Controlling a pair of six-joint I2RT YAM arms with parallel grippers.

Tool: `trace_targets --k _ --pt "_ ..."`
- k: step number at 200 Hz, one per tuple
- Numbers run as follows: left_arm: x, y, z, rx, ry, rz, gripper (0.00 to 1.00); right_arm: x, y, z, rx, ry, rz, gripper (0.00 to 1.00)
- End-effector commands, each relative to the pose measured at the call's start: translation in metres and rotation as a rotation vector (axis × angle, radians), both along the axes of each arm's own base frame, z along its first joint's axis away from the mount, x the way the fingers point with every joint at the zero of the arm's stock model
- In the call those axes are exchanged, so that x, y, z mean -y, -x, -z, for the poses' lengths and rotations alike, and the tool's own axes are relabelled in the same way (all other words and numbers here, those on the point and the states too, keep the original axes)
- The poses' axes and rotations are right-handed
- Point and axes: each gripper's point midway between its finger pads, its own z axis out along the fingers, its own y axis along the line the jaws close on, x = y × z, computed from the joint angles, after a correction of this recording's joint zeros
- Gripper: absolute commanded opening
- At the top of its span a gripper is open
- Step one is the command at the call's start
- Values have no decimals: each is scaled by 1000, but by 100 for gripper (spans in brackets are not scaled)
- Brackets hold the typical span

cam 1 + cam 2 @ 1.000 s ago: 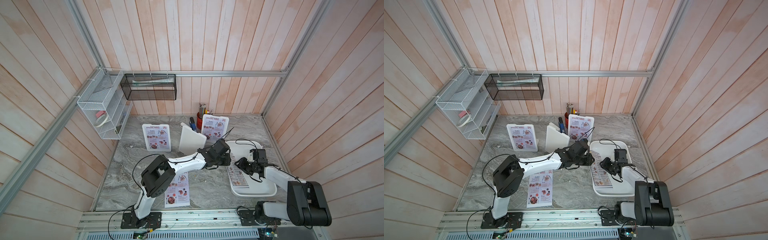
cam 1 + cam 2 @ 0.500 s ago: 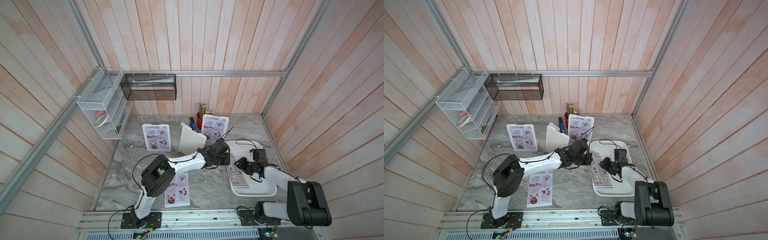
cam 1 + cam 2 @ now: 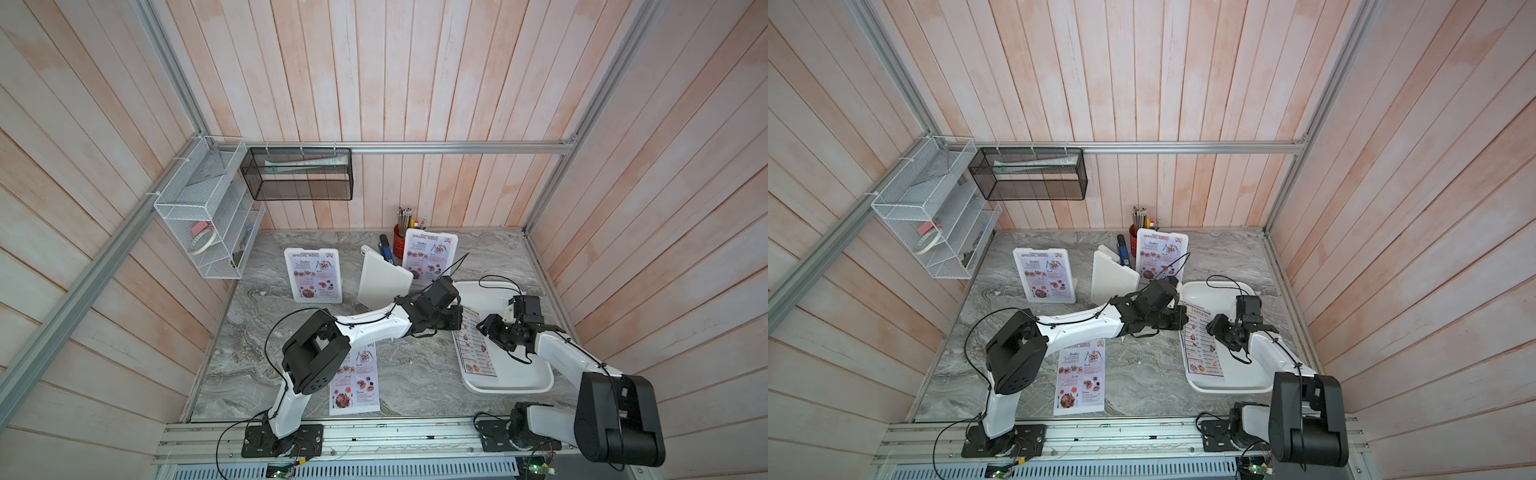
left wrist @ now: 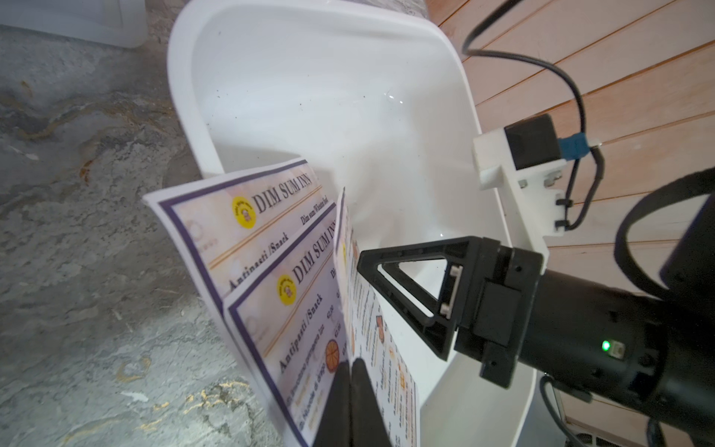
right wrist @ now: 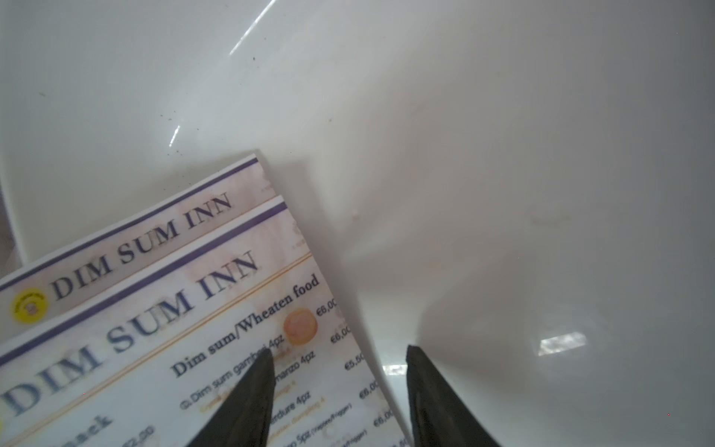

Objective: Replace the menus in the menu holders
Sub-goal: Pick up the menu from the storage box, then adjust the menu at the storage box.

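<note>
A second before, the left gripper [image 4: 350,391] was partly open; now it had closed all the way. The right gripper [image 5: 340,391] had spread its jaws wider, and the arms had hardly moved. The left gripper pinched the edge of the top menu [image 4: 361,309], which curled up from the two other menus [image 4: 247,216] lying in the white tray [image 3: 519,380]. The right gripper was spread apart and held nothing, with one finger [image 5: 251,398] over the menus and the other over bare tray. Three menu holders [image 3: 382,282] stood at the back of the tabletop [image 3: 415,374]. Two showed red menus [image 3: 313,276], and the middle one was turned away. Another red menu [image 3: 355,384] lay flat near the left arm.
</note>
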Motion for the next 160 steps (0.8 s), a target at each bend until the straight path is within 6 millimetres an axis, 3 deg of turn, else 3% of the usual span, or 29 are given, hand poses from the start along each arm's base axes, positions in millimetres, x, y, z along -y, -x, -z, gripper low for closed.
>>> trace_targets --k 1,37,75,94,98,120,160 --pt "4 -3 -59 95 93 30 0 8 -3 -21 23 50 -11 57" --pt "-10 -4 -95 147 122 26 0 5 -5 -36 60 43 -27 53" --pt "-32 -2 -128 199 129 11 0 -7 -5 -35 77 -18 -54 49" --pt "-43 2 -137 212 119 0 0 -26 -7 -39 100 -89 -108 47" --pt "-55 -11 -139 217 114 -35 0 -29 -7 -40 105 -98 -116 47" --pt "-69 -12 -145 227 112 -59 0 -46 -9 -38 105 -114 -147 44" --pt "-83 -12 -153 240 95 -80 0 -62 -11 -15 63 -184 -138 43"
